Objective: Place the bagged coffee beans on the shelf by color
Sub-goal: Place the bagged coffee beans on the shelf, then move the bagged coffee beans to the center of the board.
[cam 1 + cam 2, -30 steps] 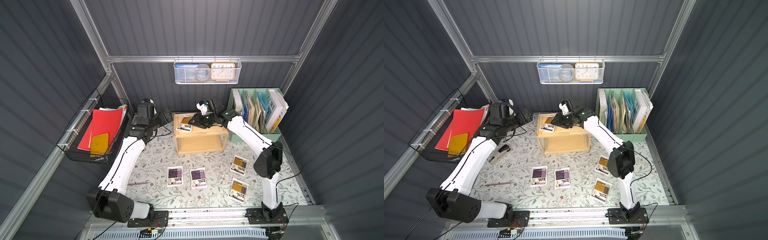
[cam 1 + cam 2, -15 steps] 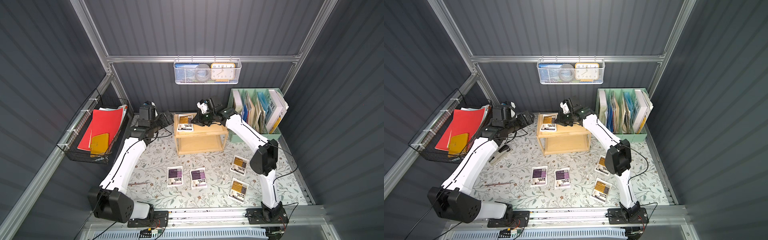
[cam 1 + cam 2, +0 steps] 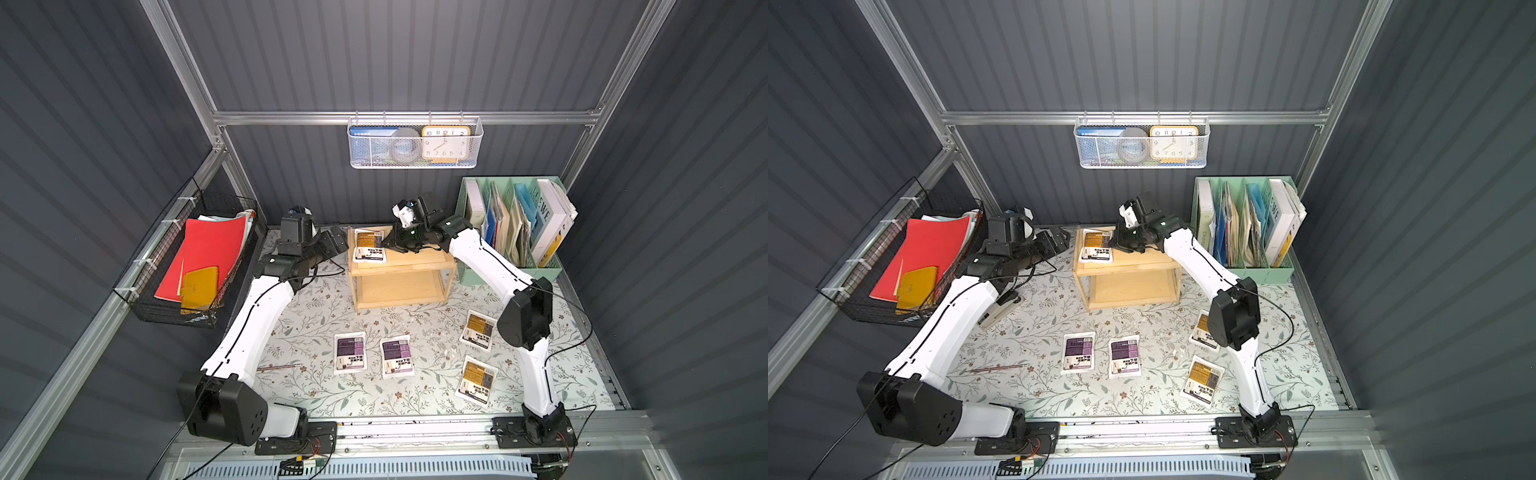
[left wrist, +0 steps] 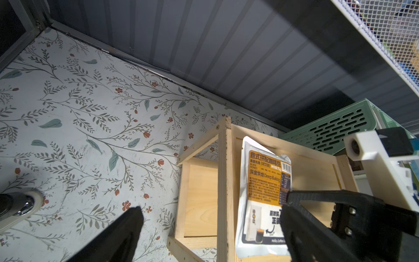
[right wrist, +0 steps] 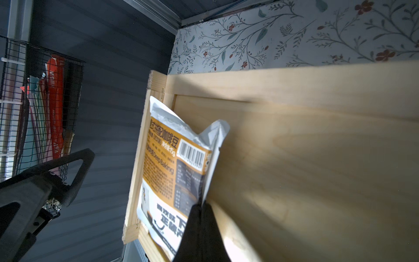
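We see a mint file organizer (image 3: pixel 1266 275), a mesh basket (image 3: pixel 357 145) holding a clock (image 3: pixel 444 143), and a red folder (image 3: pixel 208 253) in a wire bin (image 3: pixel 166 309).

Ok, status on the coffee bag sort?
Left gripper open, empty, beside shelf. Right gripper shut on orange pouch edge, pouch on top tier. Nothing in the way.

On the top tray of the shelf (image 3: pixel 399 269) I have bare wood right of the orange pouch (image 3: pixel 368 249), which my right gripper (image 3: pixel 388 246) pinches. The file organizer (image 3: pixel 548 270) stands just beside the shelf's right end; my left gripper (image 3: pixel 340 240), jaws apart, crowds its left. The lower tier's front stands open.
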`<state>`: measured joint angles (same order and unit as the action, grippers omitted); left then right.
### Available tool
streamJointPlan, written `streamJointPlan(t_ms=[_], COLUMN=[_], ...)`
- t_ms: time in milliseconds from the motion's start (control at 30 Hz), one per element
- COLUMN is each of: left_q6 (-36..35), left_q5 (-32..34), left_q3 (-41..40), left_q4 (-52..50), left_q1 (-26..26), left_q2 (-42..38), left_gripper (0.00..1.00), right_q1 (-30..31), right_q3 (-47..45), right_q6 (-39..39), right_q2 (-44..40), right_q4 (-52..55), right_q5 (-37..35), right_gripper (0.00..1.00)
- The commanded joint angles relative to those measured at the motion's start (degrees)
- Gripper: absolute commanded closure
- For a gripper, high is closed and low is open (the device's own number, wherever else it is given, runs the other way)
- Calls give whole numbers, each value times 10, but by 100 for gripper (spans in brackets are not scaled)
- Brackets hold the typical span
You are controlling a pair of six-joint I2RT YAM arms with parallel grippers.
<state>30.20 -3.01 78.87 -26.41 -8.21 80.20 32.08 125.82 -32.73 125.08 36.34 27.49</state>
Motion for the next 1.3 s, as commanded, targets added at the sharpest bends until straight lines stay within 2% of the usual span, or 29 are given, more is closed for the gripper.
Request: streamJointPlan(t_ms=[0, 167, 267, 433, 667, 900, 1167, 1267], left_q6=[5, 6, 6, 7, -5, -53, -65, -62], left_q5=[-7, -8, -9, -10, -7, 3, -27, -10], left_q3=[-10, -14, -17, -20, -20, -15, -51, -71], left_q4=[8, 10, 12, 11, 4, -9, -29, -32], left_q1=[3, 3, 3, 3, 3, 3, -4, -37], left_q2=[-8, -10, -10, -11, -21, -36, -81, -97], left_gripper=[0, 0, 0, 0, 0, 0, 0, 0], right_q1=[-1, -1, -1, -1, -1, -3, -52, -83], right_q3=[25, 42, 47, 50, -7, -194, -539, -653], right_q6=[-7, -14, -18, -13, -6, -36, -115, -140], right_q2=[13, 23, 24, 17, -57, -223, -467, -551], right_q4=[-7, -7, -10, -1, -12, -95, -191, -180], right_q5=[10, 14, 15, 10, -12, -32, -51, -58], right_gripper=[97, 93, 86, 61, 35, 29, 29, 29])
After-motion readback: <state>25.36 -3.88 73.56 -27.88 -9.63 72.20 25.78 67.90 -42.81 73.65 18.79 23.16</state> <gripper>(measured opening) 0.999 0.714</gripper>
